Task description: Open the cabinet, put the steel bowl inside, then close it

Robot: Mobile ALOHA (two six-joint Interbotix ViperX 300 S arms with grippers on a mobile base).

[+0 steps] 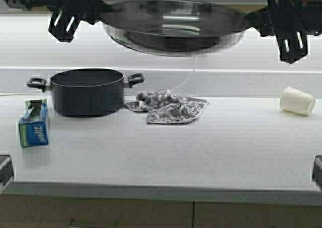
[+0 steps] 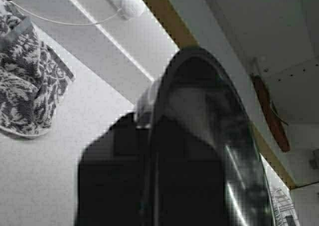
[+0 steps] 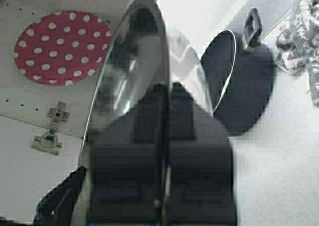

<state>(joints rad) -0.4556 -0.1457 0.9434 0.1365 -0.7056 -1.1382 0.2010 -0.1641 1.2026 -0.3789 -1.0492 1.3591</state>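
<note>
A: Steel bowl (image 1: 173, 26)?
B: Hanging high above the black pot (image 1: 86, 91); left end effector (image 1: 75, 14) and right end effector (image 1: 274, 19) are clamping opposite rim edges.
A: Room?
B: Open air above the bench (image 1: 201, 147).

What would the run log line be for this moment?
stage: steel bowl lifted over counter | left claw: shut on rim | right claw: shut on rim | black pot: on counter

The steel bowl (image 1: 173, 26) hung high above the worktop (image 1: 201, 152), held between the left pincer (image 1: 75, 14) and the right pincer (image 1: 282, 16). Below stood a pot (image 1: 86, 91) — a box (image 1: 34, 123) to its left, a towel (image 1: 168, 107) to its right — and a cup (image 1: 297, 101) lay far right.
</note>
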